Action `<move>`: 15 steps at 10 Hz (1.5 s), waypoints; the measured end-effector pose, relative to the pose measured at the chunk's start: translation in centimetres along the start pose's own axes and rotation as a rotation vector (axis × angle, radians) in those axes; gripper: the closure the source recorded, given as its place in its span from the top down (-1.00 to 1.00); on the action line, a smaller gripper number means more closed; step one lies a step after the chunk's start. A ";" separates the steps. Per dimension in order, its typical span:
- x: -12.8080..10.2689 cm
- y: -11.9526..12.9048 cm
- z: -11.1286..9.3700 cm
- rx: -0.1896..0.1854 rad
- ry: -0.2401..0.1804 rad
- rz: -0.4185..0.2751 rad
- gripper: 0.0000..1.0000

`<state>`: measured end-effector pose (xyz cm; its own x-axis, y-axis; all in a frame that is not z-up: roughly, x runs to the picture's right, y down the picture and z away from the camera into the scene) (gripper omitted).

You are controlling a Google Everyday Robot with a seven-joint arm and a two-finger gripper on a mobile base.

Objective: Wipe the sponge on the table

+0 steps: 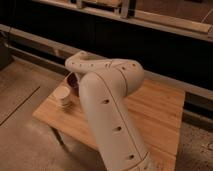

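Lighting is dim, with a warm amber cast. Light from above falls on the arm (107,95) and the surface (157,107). The wall (165,55) behind is almost black. The arm's left flank is in soft shadow. The whole view is blurred. The gripper is hidden behind the arm.

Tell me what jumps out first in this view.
The cream robot arm fills the middle of the view, folded over the wooden table. A dark purple bowl and a pale cup sit near the table's left corner, beside the arm. The gripper is hidden behind the arm; no sponge shows.
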<state>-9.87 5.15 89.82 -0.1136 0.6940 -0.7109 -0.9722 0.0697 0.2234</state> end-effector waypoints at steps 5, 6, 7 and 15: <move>1.4 4.7 -1.5 -0.040 -0.021 -0.072 -1.00; 1.9 5.2 -1.3 -0.046 -0.017 -0.078 -1.00; 2.5 5.9 -0.9 -0.054 -0.005 -0.084 -1.00; 7.3 10.5 -0.1 -0.180 0.109 -0.069 -1.00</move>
<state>-20.93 10.92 86.90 -0.0575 0.6101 -0.7903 -0.9982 -0.0219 0.0557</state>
